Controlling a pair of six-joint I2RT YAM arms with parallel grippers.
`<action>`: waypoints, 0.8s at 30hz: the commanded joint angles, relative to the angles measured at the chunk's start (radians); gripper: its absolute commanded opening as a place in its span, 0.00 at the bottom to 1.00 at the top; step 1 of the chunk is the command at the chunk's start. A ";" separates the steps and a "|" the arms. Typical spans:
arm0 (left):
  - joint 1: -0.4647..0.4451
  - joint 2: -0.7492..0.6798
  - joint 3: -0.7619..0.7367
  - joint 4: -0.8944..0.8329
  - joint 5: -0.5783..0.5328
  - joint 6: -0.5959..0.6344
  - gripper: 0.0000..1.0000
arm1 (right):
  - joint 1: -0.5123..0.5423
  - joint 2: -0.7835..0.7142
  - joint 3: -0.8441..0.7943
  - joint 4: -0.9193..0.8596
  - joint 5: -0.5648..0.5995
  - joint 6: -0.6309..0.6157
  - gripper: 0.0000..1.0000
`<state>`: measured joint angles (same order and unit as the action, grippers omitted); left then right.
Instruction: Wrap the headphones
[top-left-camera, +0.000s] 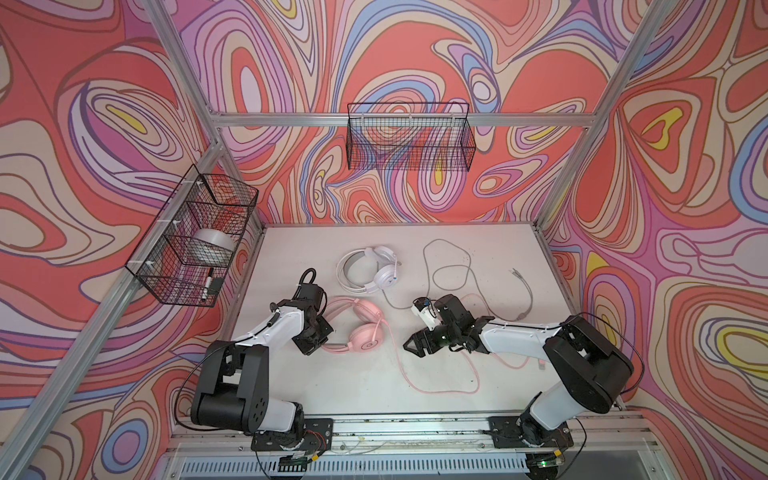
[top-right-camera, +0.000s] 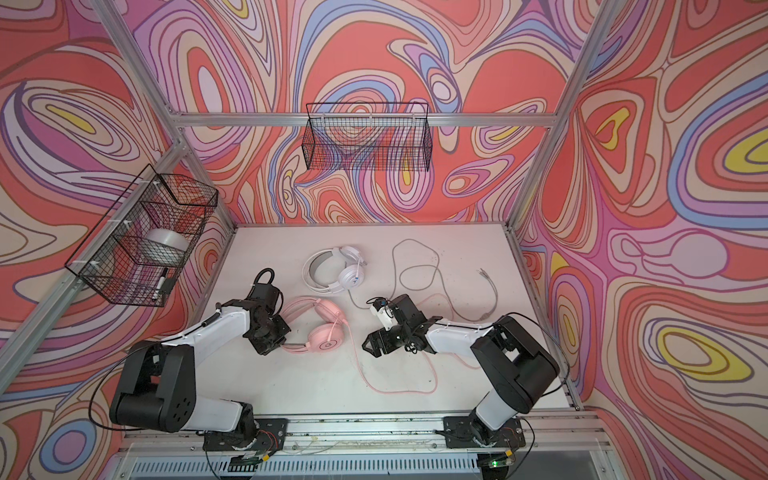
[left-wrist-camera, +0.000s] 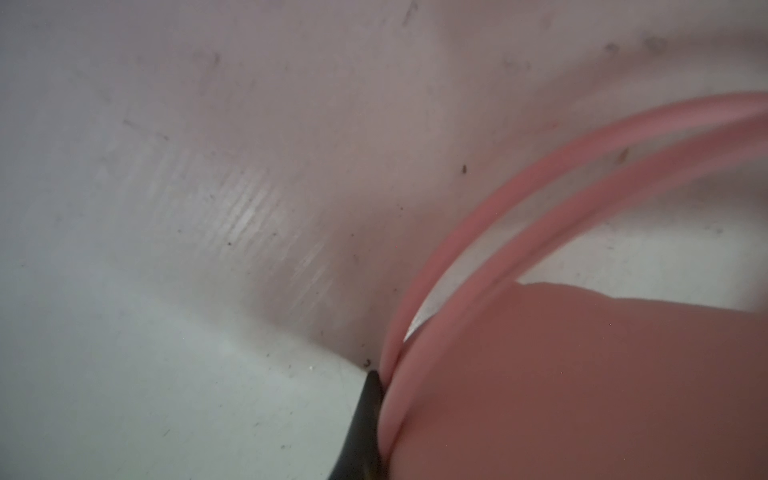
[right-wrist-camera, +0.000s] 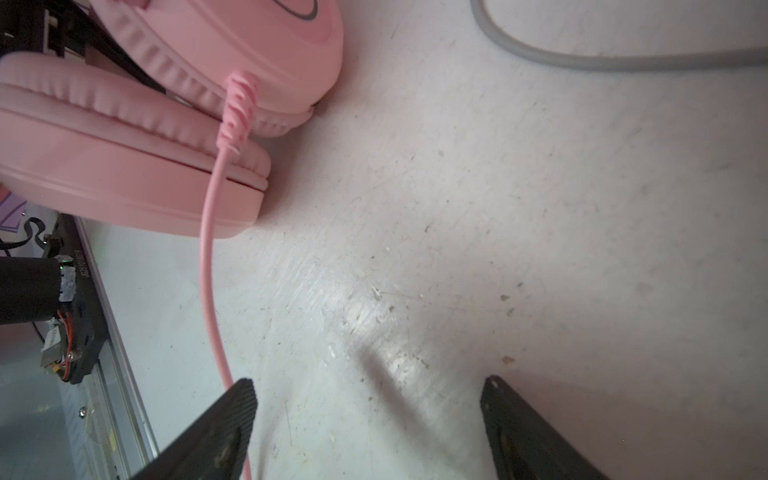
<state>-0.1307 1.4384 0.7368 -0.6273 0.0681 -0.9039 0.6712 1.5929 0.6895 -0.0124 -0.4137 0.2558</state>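
Left gripper (top-left-camera: 314, 341): fingers opening by the pink headphones' headband, mid-table;
Right gripper (right-wrist-camera: 370, 384): fingers standing apart, pink cable (right-wrist-camera: 206, 270) passing beside one;
White headphones (top-left-camera: 374, 266): lying at 12 o'clock; grey cable (top-left-camera: 451, 266) sprawling at 3 o'clock;
Side basket (top-left-camera: 174, 291): hanging at 9 o'clock, holding tape roll (top-left-camera: 214, 245), marker (top-left-camera: 208, 284)

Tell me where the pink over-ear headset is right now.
In both top views the pink over-ear headset lies on the white tabletop left of centre, nearer the front than the white over-ear headset, its headband at the left gripper.
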 joint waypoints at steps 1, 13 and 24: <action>0.005 0.014 -0.013 0.043 0.007 -0.024 0.18 | 0.005 -0.019 0.018 -0.031 0.041 0.007 0.88; 0.005 0.021 -0.001 -0.005 -0.024 0.041 0.67 | 0.005 0.000 0.059 -0.016 0.070 -0.005 0.88; 0.005 0.127 0.141 -0.063 -0.114 0.297 0.69 | 0.005 -0.001 0.075 -0.026 0.087 -0.019 0.88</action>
<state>-0.1307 1.5341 0.8528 -0.6548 -0.0132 -0.6861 0.6712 1.5860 0.7483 -0.0311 -0.3458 0.2512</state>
